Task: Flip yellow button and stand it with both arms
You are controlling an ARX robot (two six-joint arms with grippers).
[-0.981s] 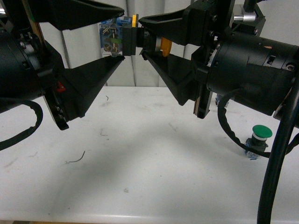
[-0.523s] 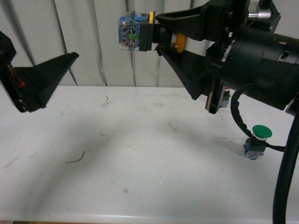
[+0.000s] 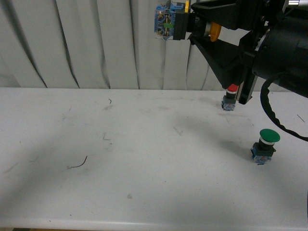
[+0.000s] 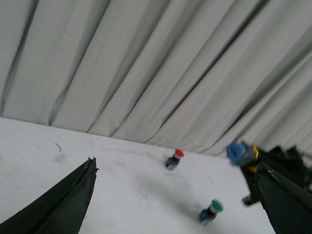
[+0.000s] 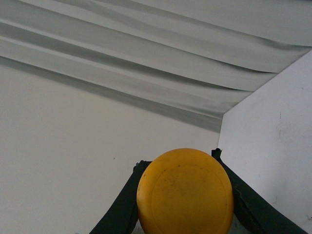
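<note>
As right fingers [image 3: 224, 53] clamp yellow button [image 3: 169, 20], cap part-hidden, left fingers [image 4: 63, 204] cropped

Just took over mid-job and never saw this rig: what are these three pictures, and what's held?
It is a robot with two black arms, each ending in a two-fingered gripper. The wide picture looks forward from its body: the right gripper holds the yellow button sideways in the air, above a white table where a red button and a green button stand. The other two come from wrist cameras. The left gripper is open and empty; the right wrist camera sees mostly the yellow cap.
</note>
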